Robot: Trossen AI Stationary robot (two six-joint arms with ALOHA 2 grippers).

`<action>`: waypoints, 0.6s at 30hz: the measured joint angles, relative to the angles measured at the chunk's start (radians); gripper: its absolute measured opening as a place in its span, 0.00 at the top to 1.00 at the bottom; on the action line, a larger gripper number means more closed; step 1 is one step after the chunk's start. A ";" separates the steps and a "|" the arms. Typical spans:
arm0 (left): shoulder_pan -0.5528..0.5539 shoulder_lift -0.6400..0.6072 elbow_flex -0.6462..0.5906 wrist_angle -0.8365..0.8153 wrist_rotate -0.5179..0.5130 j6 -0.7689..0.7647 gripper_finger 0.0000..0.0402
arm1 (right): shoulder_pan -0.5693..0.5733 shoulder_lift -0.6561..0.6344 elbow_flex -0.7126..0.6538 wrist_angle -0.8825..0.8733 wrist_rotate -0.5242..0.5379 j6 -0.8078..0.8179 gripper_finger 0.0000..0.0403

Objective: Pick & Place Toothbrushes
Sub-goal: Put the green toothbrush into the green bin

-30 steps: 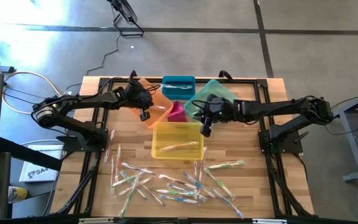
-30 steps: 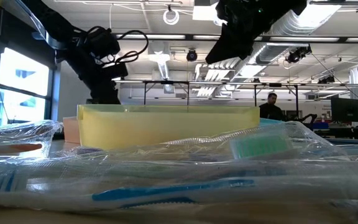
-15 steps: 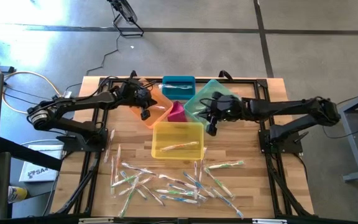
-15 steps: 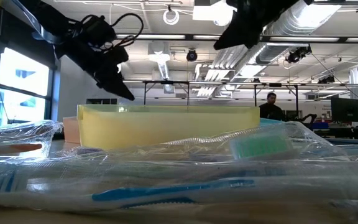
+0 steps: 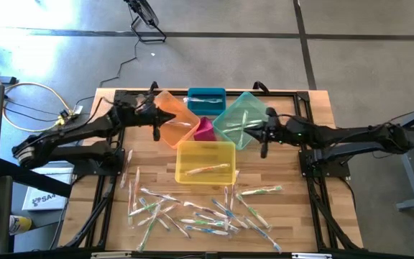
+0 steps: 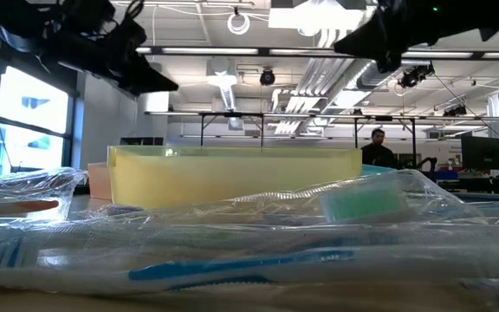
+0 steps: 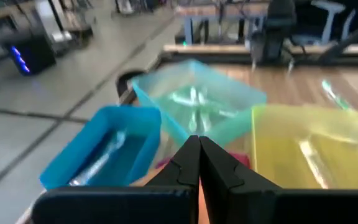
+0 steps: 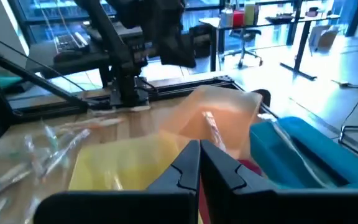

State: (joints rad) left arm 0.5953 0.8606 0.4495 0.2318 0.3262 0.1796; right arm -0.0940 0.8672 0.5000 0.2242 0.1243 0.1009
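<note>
Many wrapped toothbrushes [image 5: 200, 212] lie scattered on the near half of the wooden table, and they fill the low view's foreground [image 6: 241, 264]. Single ones lie in the yellow bin, the blue bin [image 5: 207, 101] and the orange bin [image 5: 172, 114], and two lie crossed in the teal bin. My left gripper [image 5: 157, 131] hangs shut and holds nothing, beside the orange bin's left edge; its fingertips meet in the left wrist view [image 7: 199, 144]. My right gripper [image 5: 264, 146] hangs shut and holds nothing, at the teal bin's right edge [image 8: 199, 148]. Both point nearly level, above the bins.
A small pink bin [image 5: 203, 129] sits between the orange, teal and yellow bins. A black frame [image 5: 315, 173] runs around the table's sides. The arm bases stand at mid left [image 5: 95, 162] and mid right. Bare wood [image 5: 293, 208] lies near the front right. A person [image 6: 378, 147] shows in the room behind.
Both arms have drawn back from the bins. My left gripper has gone up and toward the table's left edge. My right gripper has gone toward the table's right edge. Each has tipped from slanting down to nearly level. The toothbrushes and the bins have stayed where they were.
</note>
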 joint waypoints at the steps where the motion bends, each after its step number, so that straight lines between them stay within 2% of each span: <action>1: 0.000 -0.026 -0.010 0.005 0.001 -0.001 1.00 | 0.000 -0.024 -0.021 0.024 0.000 0.002 0.99; 5: 0.000 -0.118 -0.038 0.009 0.028 -0.008 1.00 | 0.001 -0.112 -0.077 0.042 -0.001 0.016 0.99; 10: 0.000 -0.204 -0.066 -0.024 0.039 -0.031 1.00 | 0.003 -0.161 -0.102 0.045 -0.002 0.060 0.99; 18: 0.000 -0.224 -0.068 -0.125 0.039 -0.030 1.00 | 0.002 -0.154 -0.105 0.040 0.000 0.055 0.99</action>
State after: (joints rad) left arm 0.5957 0.6369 0.3817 0.1064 0.3653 0.1495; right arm -0.0917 0.7128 0.3946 0.2646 0.1238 0.1554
